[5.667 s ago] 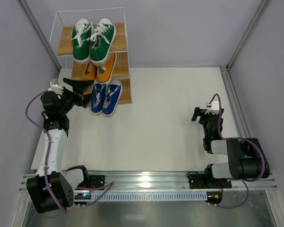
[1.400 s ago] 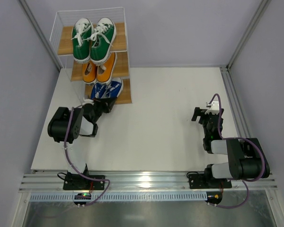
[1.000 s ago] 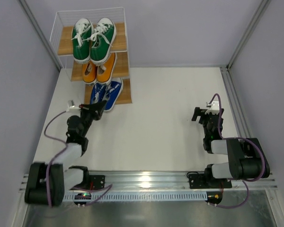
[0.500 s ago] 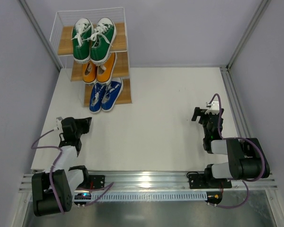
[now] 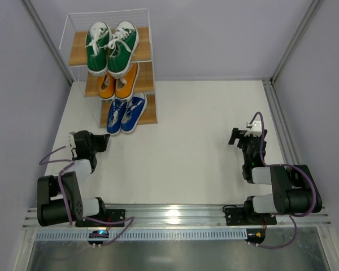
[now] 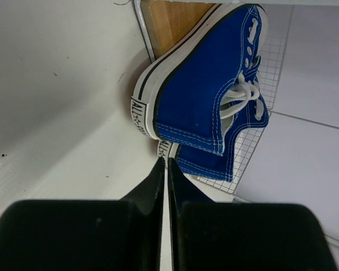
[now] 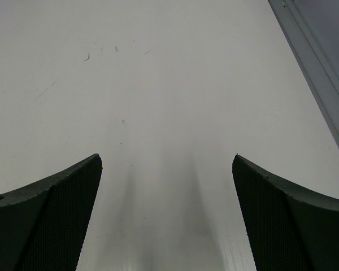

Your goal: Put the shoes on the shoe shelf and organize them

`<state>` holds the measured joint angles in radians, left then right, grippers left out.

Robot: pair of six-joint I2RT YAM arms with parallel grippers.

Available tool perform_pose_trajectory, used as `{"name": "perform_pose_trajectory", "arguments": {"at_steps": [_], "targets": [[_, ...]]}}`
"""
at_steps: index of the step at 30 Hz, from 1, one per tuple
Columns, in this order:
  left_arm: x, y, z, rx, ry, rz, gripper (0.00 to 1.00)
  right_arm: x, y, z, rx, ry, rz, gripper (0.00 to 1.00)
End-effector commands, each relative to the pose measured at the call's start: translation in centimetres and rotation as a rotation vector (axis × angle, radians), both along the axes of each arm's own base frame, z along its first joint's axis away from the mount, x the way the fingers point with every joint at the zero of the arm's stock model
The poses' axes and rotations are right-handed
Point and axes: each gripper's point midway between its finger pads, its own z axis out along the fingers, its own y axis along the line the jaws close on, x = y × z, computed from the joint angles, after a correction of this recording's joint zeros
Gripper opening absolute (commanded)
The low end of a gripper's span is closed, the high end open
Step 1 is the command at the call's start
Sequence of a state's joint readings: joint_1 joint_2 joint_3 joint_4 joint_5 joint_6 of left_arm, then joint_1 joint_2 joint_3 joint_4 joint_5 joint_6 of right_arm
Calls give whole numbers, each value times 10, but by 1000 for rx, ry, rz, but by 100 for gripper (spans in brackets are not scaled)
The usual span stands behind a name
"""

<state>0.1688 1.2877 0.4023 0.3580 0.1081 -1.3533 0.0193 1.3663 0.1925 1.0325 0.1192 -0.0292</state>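
The left gripper [image 5: 96,144] is shut with nothing held; in the left wrist view [image 6: 165,169] its fingers are pressed flat together. The right gripper [image 5: 237,137] is spread wide and empty [image 7: 166,161], parked well apart on the far right side. All shoes are seen on the shelf [image 5: 76,53]: green pair [image 5: 111,48] on top, orange pair [image 5: 117,83] in the middle, blue pair [image 5: 126,114] on the bottom tier. The blue pair [image 6: 206,96] lies just ahead of the left gripper, up and slightly to its right, near but not touched. Its long axis runs front to back and a little slanted, toes toward the wall, heels toward the arms. The heels appear to overhang the tier's near edge. The left arm is clearly the nearer one. The task is judged nearly done. If any move is left, a push on the heels along the long axis would be expected from the closed left fingers.
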Motion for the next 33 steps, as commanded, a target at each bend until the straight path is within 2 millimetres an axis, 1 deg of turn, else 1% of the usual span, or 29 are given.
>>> {"name": "perform_pose_trajectory", "arguments": {"at_steps": [1,4,6,7,9,10,11,13,16,20,27,28,33], "targets": [[18,3,26,12,-97,-8,0,9,1,26,5,-96,5,97],[21,5,27,26,-95,-3,0,9,1,26,6,-97,6,97],[25,6,31,26,-110,-2,0,9,1,25,6,-94,6,97],[27,6,29,22,-106,-2,0,9,0,25,6,-94,5,97],[32,6,31,15,-126,-3,0,9,1,25,6,-94,6,97],[34,6,28,8,-117,-2,0,9,1,25,6,-93,6,97],[38,5,30,4,-121,-7,0,9,1,25,6,-94,6,97],[41,6,27,-1,-113,0,0,9,1,24,6,-91,6,97],[44,6,26,-3,-109,-1,0,9,1,25,6,-94,6,97],[48,3,18,-16,-93,-8,0,9,1,25,6,-93,6,97],[62,-6,27,-35,-134,-23,0,9,1,25,6,-94,6,97],[66,-6,32,-32,-144,-24,0,9,0,25,6,-93,5,97],[72,-5,39,-26,-149,-23,0,9,1,25,6,-94,8,97]]}}
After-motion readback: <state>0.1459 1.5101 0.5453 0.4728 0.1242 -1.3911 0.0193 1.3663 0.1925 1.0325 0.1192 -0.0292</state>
